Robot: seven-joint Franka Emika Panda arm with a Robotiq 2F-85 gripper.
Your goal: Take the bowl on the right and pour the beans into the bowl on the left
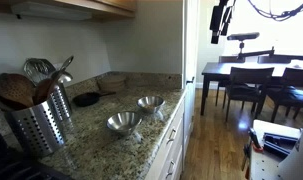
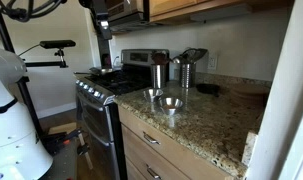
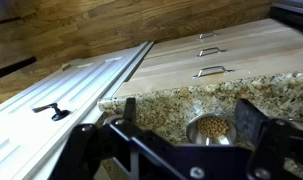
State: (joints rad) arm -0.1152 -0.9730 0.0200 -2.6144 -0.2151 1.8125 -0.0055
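Approach step. Hovers above counter (image 3: pixel 161 105) front edge with gripper (image 3: pixel 189 115) spread wide, holding nothing. Locate beans (image 3: pixel 211 128) in bowl (image 3: pixel 193 128) just below, near that edge. Next, likely: descend, straddle rim, pinch firmly, lift level.

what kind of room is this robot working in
Most likely a home kitchen: a speckled stone counter, a stove at one end of it, and a metal holder full of cooking utensils. A dining table with chairs stands beyond.
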